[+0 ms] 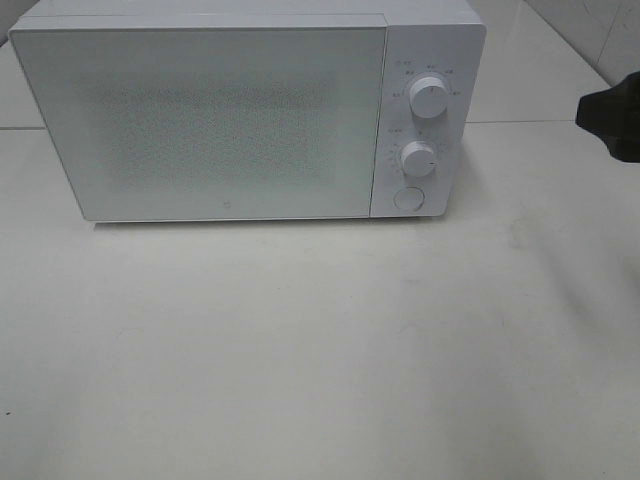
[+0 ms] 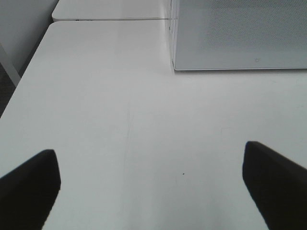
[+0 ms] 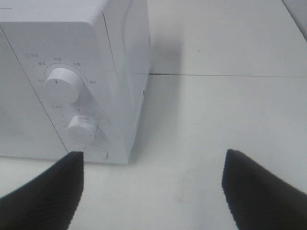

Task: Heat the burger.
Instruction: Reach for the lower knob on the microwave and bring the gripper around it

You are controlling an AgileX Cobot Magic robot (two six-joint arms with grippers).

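The burger is out of view in every frame. A white microwave (image 1: 230,115) stands at the back of the table with its door (image 1: 200,120) shut. My left gripper (image 2: 149,163) is open over bare tabletop, near the microwave's (image 2: 240,33) front left corner, with nothing between its fingers. My right gripper (image 3: 152,160) is open too and holds nothing. It hovers to the right of the microwave (image 3: 72,72), facing the control panel. Only a dark part of the right arm (image 1: 612,115) shows at the right edge of the exterior view.
The microwave's panel carries an upper knob (image 1: 429,98), a lower knob (image 1: 417,159) and a round button (image 1: 407,198). The white table (image 1: 320,350) stretches in front. A seam to a second table (image 2: 110,9) runs behind, and the table's left edge (image 2: 24,81) drops off.
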